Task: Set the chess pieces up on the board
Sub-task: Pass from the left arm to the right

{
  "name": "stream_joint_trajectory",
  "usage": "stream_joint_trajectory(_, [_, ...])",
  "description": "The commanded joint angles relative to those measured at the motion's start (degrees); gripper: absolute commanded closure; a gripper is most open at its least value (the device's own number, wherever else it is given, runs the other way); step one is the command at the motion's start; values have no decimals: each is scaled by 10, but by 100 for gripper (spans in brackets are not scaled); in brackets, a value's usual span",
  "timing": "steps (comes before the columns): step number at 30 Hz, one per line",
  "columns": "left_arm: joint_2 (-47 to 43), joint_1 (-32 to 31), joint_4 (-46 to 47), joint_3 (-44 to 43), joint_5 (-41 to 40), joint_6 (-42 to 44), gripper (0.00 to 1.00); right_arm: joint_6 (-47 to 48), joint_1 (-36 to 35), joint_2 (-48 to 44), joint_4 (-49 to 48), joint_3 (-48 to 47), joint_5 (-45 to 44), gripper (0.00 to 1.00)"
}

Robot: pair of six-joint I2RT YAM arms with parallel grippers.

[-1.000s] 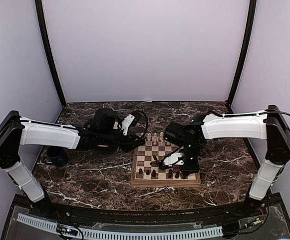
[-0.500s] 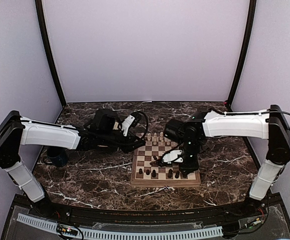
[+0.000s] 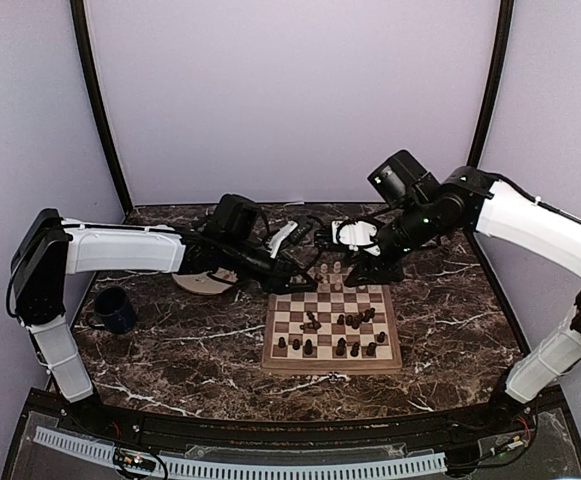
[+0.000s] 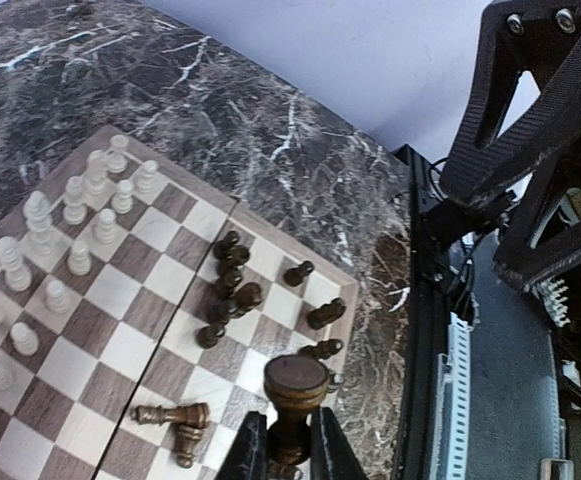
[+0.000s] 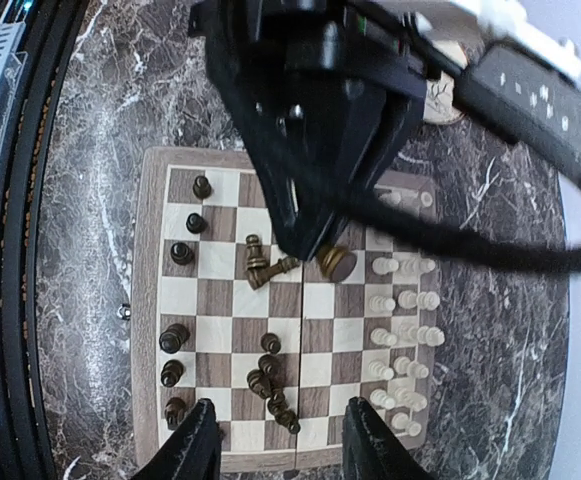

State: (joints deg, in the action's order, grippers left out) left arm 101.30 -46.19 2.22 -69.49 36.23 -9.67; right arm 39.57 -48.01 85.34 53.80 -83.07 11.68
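The left arm [image 3: 120, 250] stretches low across the far left of the worktop [image 3: 190, 350], over the plate [image 3: 202, 284]. The left gripper [image 4: 282, 450], clamped on a dark piece [image 4: 295, 380], hangs over the far left part of the board [image 3: 330, 364]. The right gripper [image 5: 285, 440] hangs high above the far edge, jaws apart. Pale pieces [image 4: 37, 212] crowd the far rows. A dark cluster [image 4: 232, 265] and two fallen pieces [image 4: 175, 418] clutter the middle, and a dark row [image 3: 308, 347] lines the near edge. The squares between are bare. The worktop in front and to the right of the board is open; a mug [image 3: 116, 310] stands far left.
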Motion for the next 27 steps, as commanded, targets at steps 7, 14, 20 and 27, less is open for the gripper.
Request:
stream_joint_trajectory(7, [55,3,-105,-103,189,-48,99,103,-34,41,-59,-15,-49,55])
stream_joint_trajectory(14, [80,3,-132,-138,230,-63,98,144,-67,63,-41,-29,-90,52])
stream_joint_trajectory(20, [82,3,-134,-139,241,-73,97,158,-87,79,-34,-25,-117,54])
stream_joint_trajectory(27, [84,3,-132,-137,250,-76,97,160,-102,91,-28,-19,-138,69])
